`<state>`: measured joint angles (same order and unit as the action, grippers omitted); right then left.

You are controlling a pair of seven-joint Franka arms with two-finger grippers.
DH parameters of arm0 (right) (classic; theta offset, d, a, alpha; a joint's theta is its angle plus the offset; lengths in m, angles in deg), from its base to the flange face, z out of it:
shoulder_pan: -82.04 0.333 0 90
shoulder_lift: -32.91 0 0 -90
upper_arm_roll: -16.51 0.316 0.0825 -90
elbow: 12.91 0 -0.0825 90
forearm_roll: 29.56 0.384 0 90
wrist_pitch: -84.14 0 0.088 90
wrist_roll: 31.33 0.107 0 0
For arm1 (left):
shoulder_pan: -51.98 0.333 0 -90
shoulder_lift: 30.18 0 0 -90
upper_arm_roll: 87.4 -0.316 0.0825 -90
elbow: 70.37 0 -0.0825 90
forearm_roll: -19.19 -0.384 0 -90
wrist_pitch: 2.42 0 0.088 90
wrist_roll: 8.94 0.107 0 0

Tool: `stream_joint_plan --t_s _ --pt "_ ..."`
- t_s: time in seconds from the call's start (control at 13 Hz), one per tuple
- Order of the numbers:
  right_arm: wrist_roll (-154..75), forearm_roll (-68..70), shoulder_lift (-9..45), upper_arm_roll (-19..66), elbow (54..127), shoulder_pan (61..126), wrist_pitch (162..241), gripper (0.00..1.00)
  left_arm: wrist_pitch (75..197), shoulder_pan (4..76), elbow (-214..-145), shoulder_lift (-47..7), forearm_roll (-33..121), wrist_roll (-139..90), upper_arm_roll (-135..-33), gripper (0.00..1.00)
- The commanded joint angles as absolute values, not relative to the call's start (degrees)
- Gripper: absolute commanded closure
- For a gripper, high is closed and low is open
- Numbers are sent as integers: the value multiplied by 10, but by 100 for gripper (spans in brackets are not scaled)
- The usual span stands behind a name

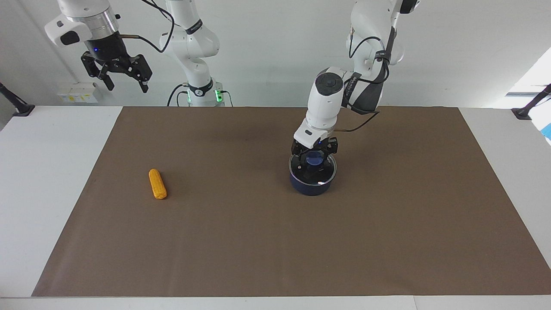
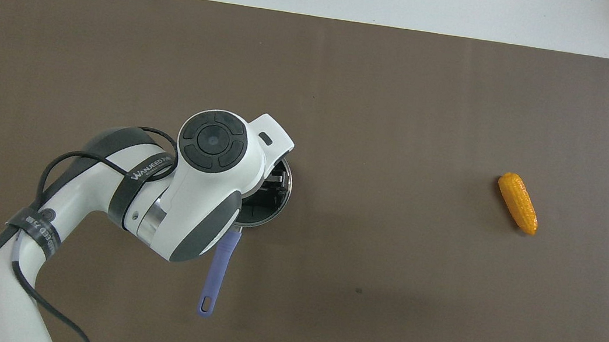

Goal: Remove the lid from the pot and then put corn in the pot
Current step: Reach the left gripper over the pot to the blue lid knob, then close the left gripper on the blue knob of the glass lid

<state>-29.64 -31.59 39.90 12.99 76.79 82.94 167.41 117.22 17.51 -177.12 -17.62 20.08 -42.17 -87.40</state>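
Observation:
The navy pot (image 1: 312,186) stands on the brown mat, with its glass lid (image 1: 325,173) on it. Its blue handle (image 2: 217,277) points toward the robots. My left gripper (image 1: 314,154) is down at the lid, with one finger on each side of the blue knob (image 1: 314,160); the fingers look open around it. In the overhead view my left wrist covers most of the lid (image 2: 280,190). The corn (image 1: 157,184) lies on the mat toward the right arm's end (image 2: 518,202). My right gripper (image 1: 125,82) is open and empty, raised high near its base, and waits.
The brown mat (image 1: 275,241) covers most of the white table (image 1: 43,172). Black clamp mounts (image 1: 17,107) sit at the table's corners near the robots.

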Motion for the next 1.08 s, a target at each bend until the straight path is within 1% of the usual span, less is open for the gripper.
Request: stream_joint_plan --t_s 0.0,0.08,0.15,0.31,0.39,0.62,0.69,0.77,1.0 --pt "-309 -320 403 133 768 825 1671 0 1186 177 -1793 -194 202 -420 -880 0" --pt "-309 -320 402 133 768 825 1670 0 1186 178 -1793 -194 202 -418 -880 0" --pt "-309 -320 403 133 768 825 1670 0 1186 179 -1793 -194 202 -419 -880 3" --pt "-309 -320 403 133 768 825 1670 0 1186 179 -1792 -194 202 -416 -880 15" --pt "-309 -320 402 133 768 825 1670 0 1186 180 -1791 -193 202 -416 -880 27" --pt "-309 -320 402 133 768 825 1670 0 1189 180 -1782 -189 202 -420 -880 83" --pt "-309 -320 403 133 768 825 1670 0 1190 179 -1778 -188 202 -423 -880 96" --pt "-309 -320 403 133 768 825 1670 0 1190 179 -1774 -186 202 -425 -880 100" --pt "-309 -320 403 133 768 825 1671 0 1186 177 -1766 -184 202 -428 -880 100"
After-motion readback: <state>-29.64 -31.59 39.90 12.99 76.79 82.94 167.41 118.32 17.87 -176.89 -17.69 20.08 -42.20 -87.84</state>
